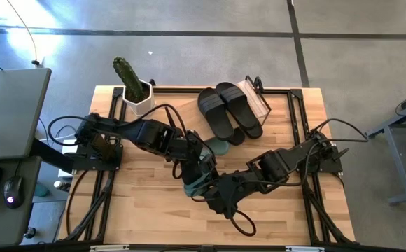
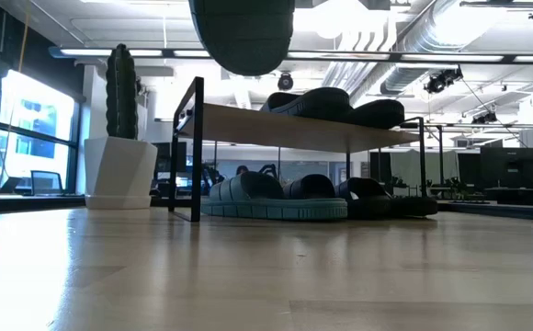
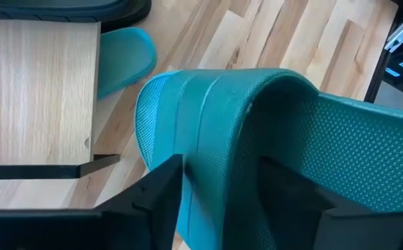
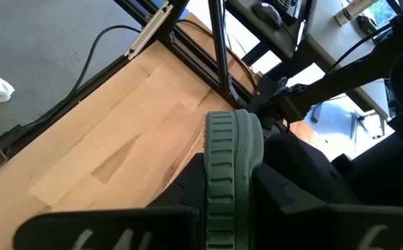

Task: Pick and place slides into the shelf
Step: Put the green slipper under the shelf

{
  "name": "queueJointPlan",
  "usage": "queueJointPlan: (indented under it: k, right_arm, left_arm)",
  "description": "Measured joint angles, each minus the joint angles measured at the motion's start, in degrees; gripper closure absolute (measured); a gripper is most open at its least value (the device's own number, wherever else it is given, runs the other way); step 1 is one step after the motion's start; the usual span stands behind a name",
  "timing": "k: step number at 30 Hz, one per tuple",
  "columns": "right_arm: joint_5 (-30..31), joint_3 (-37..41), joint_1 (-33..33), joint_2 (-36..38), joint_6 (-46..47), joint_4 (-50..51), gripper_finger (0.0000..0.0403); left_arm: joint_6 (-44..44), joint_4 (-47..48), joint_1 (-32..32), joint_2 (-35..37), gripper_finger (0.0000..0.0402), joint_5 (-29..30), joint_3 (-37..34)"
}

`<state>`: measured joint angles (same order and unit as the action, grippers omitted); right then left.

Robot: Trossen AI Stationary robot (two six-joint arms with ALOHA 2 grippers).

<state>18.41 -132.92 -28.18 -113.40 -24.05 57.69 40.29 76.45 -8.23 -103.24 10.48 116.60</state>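
My right gripper holds one green slide [image 1: 197, 180] up off the table. My left gripper [image 3: 215, 201] is letting go of its strap and my right gripper [image 4: 233, 201] pinches its edge, so I can turn it toward the shelf [image 2: 294, 129].

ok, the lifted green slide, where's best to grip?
On the green slide, the strap: it arches off the footbed, so fingers can close across it from its open edge, as the left gripper did. The right gripper pinches only the thin sole rim.
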Motion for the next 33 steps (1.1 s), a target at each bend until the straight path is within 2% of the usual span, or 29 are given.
queueJointPlan:
  k: [8, 21, 29, 31, 33]
  right_arm:
    - [0.0, 0.0, -0.4, 0.0, 1.1, 1.4, 0.0364]
    - [-0.3, 0.2, -0.4, -0.2, 6.8, 6.4, 0.0365]
    - [-1.6, 0.2, -1.0, 0.2, 14.1, 10.9, 0.0365]
    - [-1.1, 0.2, -1.8, 1.0, 15.7, 10.8, 0.0365]
    - [1.9, 0.2, -3.2, 2.2, 17.2, 11.2, 0.0365]
  left_arm:
    - [0.0, 0.0, 0.0, 0.0, 0.0208, -1.4, 0.0]
    - [0.0, -1.6, 0.0, 3.2, 0.0208, -2.8, 0.1]
    - [0.0, -2.5, 0.0, 7.4, 0.0208, -3.6, 0.1]
    - [-0.2, -2.7, 0.0, 8.6, 0.0208, -3.6, 0.1]
    - [-1.3, -3.2, 0.0, 9.5, 0.0208, -3.6, 0.1]
